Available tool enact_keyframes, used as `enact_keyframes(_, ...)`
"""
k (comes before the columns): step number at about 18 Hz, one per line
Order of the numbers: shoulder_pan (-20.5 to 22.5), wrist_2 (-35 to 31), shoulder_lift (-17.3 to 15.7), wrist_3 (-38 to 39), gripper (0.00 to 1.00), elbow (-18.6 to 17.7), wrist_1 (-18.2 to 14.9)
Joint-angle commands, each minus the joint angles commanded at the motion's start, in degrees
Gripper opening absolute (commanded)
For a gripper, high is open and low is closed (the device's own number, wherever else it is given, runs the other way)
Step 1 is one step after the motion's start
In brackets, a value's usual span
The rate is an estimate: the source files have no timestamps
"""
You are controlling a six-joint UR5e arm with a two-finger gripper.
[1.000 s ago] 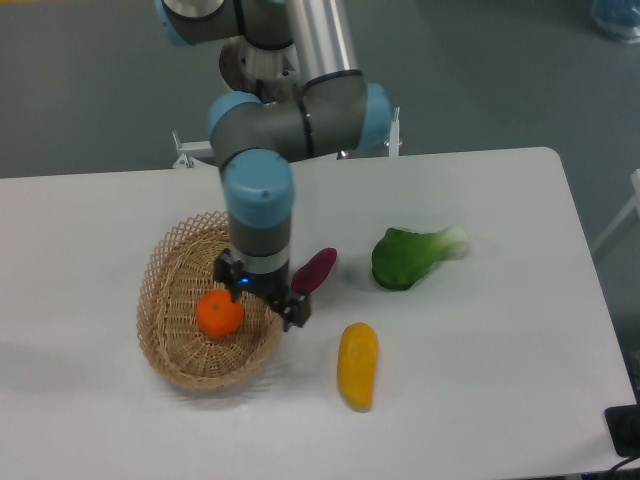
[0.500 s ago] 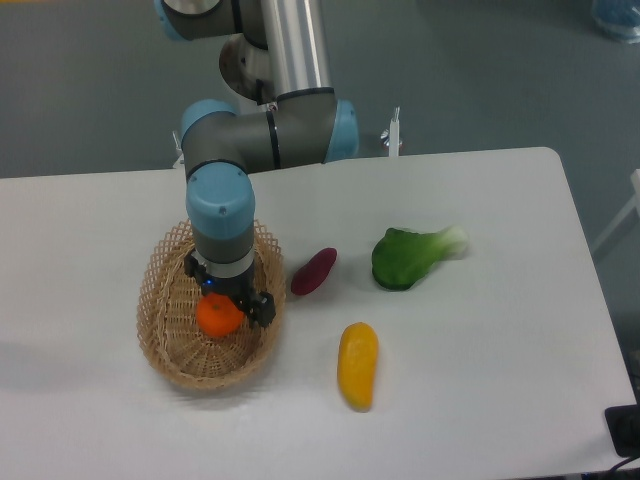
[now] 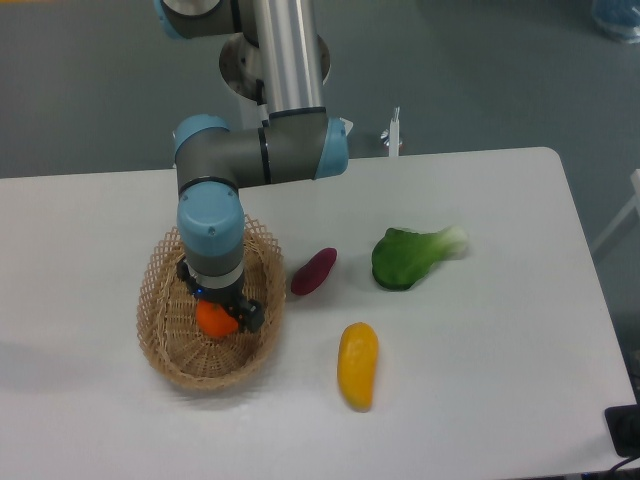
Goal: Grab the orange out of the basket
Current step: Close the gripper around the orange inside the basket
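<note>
a: where is the orange (image 3: pixel 214 320)?

b: it sits in the middle of the basket (image 3: pixel 165 345), low down on the woven floor. the gripper (image 3: pixel 221 305) is right on top of it, so only part of the fruit shows.

a: is the gripper squeezing it?

b: i cannot tell. the dark fingers reach down on both sides of the orange, but the arm hides the tips. i think it comes straight down from above because the basket walls are in the way from the side.

a: what is the basket like?

b: it is an oval, tan, made of thin woven sticks, with little holes all round the rim. it looks light and bumpy.

a: and the orange?

b: small, round like a ball, bright and smooth. round things can slip, so the fingers need to hold its middle.

a: what else is on the table (image 3: pixel 480 380)?

b: a long yellow fruit (image 3: pixel 357 365), a dark purple thing (image 3: pixel 314 270) just beside the basket, and a leafy green vegetable (image 3: pixel 412 256). the table is white and flat.
</note>
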State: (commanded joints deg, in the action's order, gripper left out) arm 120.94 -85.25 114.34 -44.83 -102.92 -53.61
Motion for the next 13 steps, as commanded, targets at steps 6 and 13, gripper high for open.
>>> enact_keyframes(6, -0.2, -0.4, 1.5, 1.8, 0.83, 1.0, 0.4)
enact_keyframes(13, 0.0, -0.5, -0.7, 1.8, 0.45, 2.3, -0.3)
